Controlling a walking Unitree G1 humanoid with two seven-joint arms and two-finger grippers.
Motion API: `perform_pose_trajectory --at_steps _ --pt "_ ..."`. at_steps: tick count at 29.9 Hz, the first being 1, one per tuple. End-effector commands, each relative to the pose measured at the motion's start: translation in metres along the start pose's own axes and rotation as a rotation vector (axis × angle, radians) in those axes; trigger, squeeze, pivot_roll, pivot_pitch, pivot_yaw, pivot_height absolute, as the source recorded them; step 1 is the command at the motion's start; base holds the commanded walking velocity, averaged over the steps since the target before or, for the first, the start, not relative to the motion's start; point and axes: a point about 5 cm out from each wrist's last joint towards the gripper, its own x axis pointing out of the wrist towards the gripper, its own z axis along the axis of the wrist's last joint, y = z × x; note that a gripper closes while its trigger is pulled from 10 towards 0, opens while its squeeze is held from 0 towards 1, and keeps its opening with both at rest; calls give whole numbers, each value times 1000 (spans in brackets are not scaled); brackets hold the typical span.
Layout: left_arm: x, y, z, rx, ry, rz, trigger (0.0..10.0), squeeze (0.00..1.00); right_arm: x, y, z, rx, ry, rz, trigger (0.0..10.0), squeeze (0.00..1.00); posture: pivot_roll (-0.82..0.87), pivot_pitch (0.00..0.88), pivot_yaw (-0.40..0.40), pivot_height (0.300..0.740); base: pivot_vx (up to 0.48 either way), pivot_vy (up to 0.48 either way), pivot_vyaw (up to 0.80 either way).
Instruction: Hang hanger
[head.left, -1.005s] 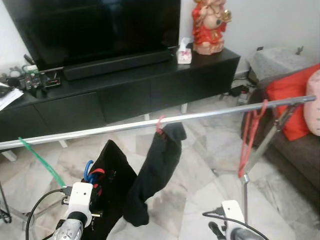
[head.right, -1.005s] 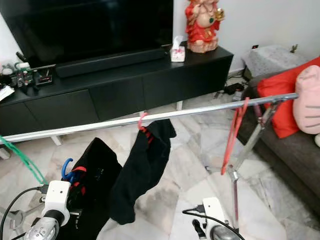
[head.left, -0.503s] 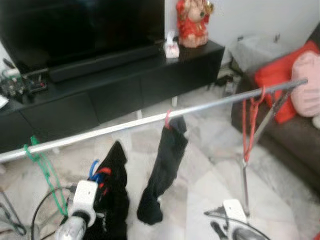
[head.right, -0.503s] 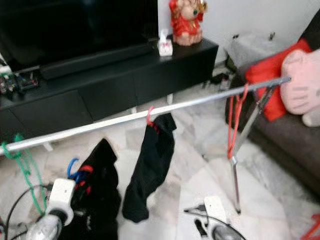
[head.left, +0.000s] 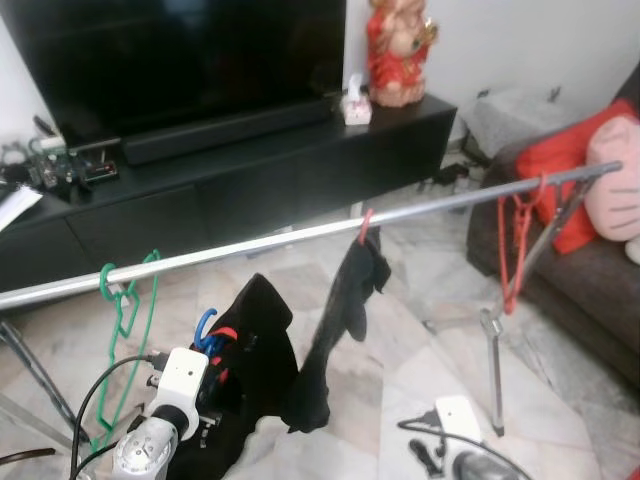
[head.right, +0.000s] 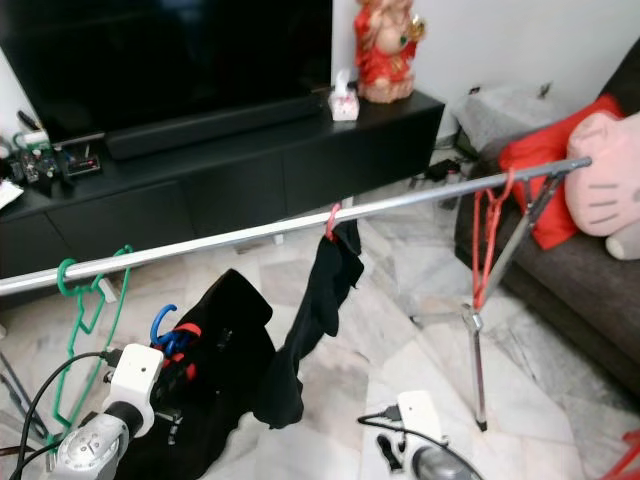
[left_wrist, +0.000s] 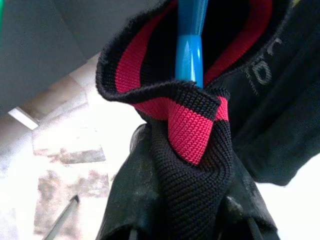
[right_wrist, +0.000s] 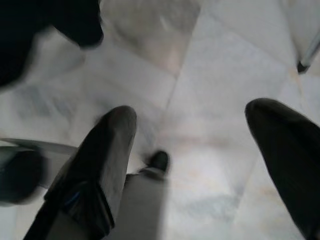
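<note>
A blue hanger (head.left: 205, 325) carries a black garment (head.left: 255, 370) with a red-lined collar (left_wrist: 192, 125). My left gripper (left_wrist: 192, 220) is shut on it at the collar, low and left, below the silver rail (head.left: 250, 243); the cloth mostly hides the fingers. On the rail hang a green hanger (head.left: 125, 300) at the left, a red hanger (head.left: 365, 222) with a dark garment (head.left: 340, 320) in the middle, and a bare red hanger (head.left: 515, 250) near the right end. My right gripper (right_wrist: 200, 150) is open over the marble floor, holding nothing.
A black TV cabinet (head.left: 250, 170) with a television stands behind the rail, with a red statue (head.left: 398, 50) on its right end. A sofa with a red cushion (head.left: 560, 180) is to the right. The rack's leg (head.left: 492, 370) stands near my right arm.
The green hanger now shows whole at the left of the rail. My left gripper still holds the blue hanger and garment below the rail.
</note>
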Motion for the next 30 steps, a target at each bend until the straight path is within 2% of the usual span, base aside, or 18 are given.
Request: perform_pose_trajectory --at_steps 1,3,14,16,21,27,30 --pt "8 3 11 37 -10 4 10000 0 0 3 -4 -5 8 4 10000 0 -70 0 50 740 0 0 0" --pt "18 2 20 22 -29 14 10000 0 0 3 -4 -7 9 2 10000 0 -72 0 51 740 0 0 0" --pt "42 -7 37 9 -42 25 10000 0 0 4 -4 -7 10 0 10000 0 -104 0 71 740 0 0 0" --pt "43 -7 37 5 -41 28 10000 0 0 4 -4 -8 10 0 10000 0 -104 0 71 740 0 0 0" --pt "58 0 49 -52 -44 115 10000 0 1 6 -5 0 11 -3 10000 0 -122 0 85 740 0 0 0" --pt "65 8 58 -72 -65 171 10000 0 1 7 -5 13 8 -6 10000 0 -128 0 93 740 0 0 0" --pt "63 12 58 -77 -98 191 10000 0 1 7 -5 21 4 -7 10000 0 -133 0 97 740 0 0 0"
